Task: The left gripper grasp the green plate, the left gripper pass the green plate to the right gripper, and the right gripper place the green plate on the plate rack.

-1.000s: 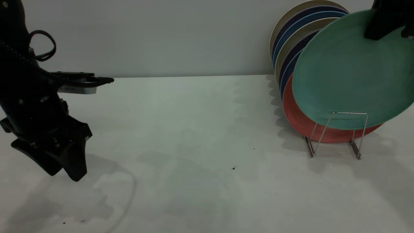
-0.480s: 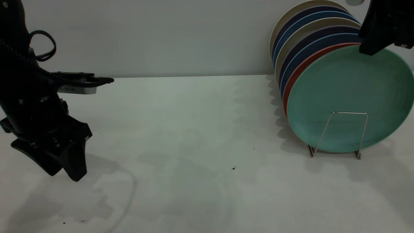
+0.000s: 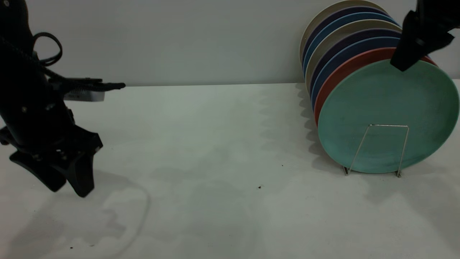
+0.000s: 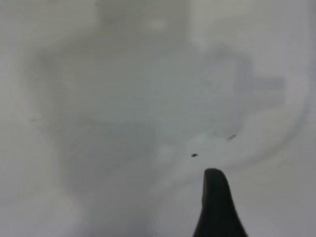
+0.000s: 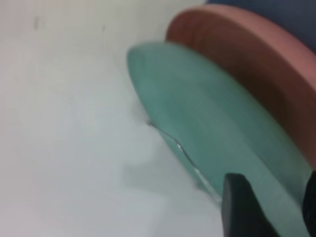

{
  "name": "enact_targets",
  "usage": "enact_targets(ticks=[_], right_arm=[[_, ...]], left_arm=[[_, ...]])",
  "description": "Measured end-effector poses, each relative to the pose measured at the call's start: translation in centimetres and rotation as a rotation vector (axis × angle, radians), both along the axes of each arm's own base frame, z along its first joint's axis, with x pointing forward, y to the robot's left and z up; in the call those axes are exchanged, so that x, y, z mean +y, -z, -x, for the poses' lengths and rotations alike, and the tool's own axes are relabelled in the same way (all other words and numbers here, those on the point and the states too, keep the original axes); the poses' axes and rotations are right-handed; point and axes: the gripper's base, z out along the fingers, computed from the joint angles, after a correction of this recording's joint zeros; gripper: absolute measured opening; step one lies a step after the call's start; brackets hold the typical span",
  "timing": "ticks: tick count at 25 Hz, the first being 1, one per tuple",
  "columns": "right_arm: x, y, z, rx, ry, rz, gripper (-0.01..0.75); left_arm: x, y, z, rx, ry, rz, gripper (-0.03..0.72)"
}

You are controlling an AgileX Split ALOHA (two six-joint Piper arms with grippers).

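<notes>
Green plate point(image 3: 386, 115) upright in plate rack point(image 3: 375, 149), right end effector point(image 3: 408, 59) released above.

The right pincer point(image 3: 409, 59) is cut off by the exterior view's top and right edges; only one dark jaw shows at the upper rim of the green plate point(image 3: 386, 115), so whether it is gripping or apart cannot be told. In the right wrist view the jaws show only as dark blurred shapes at the frame's border. The plate rack point(image 3: 377, 149) shows only its front wire loop; the rest is hidden behind the plates. The salmon-pink plate point(image 3: 345, 68) and the plates behind it show only as crescent edges. The left wrist view is blurred and shows a single jaw tip of the left pincer point(image 3: 68, 180).
</notes>
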Motion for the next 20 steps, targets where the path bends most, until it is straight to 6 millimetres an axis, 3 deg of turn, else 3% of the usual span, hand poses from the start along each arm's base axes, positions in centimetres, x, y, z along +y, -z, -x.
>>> enact_targets(ticks=[6,13,20], right_arm=[[0.0,-1.6,1.8,0.194,0.443,-0.201,0.318],[-1.2,-1.7,4.7,0.443,0.543,-0.035,0.318],[-1.7,-3.7,6.5,0.432,0.562,-0.013,0.318]], left_arm=[[1.0,-2.8,-0.4,-0.055,-0.063,-0.109,0.518],[2.8,-8.9,1.4,-0.137,-0.164,-0.257,0.518],[4.0,-17.1,6.5,-0.263,-0.232,-0.261,0.518]])
